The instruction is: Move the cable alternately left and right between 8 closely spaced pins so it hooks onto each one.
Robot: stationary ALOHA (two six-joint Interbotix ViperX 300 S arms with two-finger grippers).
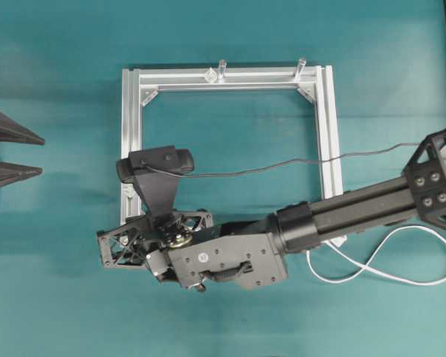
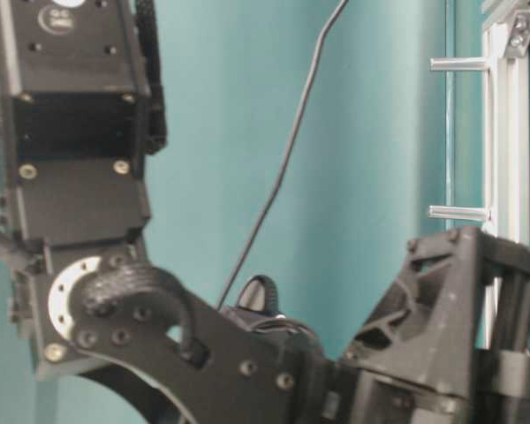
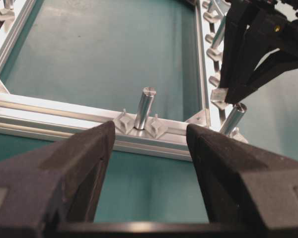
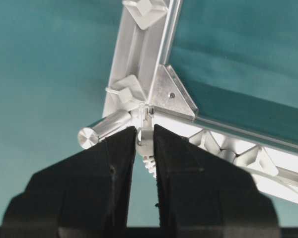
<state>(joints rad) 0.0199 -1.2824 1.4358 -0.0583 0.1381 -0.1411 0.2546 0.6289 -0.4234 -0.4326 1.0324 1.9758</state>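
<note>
While your right gripper [image 4: 145, 144] sat at the near-left corner of the frame [image 1: 131, 111], its jaws were drawn close together on a small pale ribbed piece, which I took for the plug end of the cable [image 1: 401, 274].

The cable's slack lay in a white loop on the table, just outside the frame's near-right corner. A pale line ran along the near rail past the pins [image 4: 248, 153] in the right wrist view, probably the same cord.

Handling, as judged: light, thin, limp. It would sag and hold no shape, so you needed tension to seat it behind each stud. Smooth jacket, likely to slip through the pads. Best hold looked to be at or just behind the plug, where the ribs gave purchase.

Your left gripper [image 3: 149, 148] stood well apart and empty, clear of the frame's left side, facing a silver post [image 3: 144, 106].

Hard to read:
- Overhead, your right arm covered the near rail, so I couldn't count which pins were hooked.
- The table-level view was mostly arm; no cable visible there.
- Whether the plug touched the corner was unclear.
</note>
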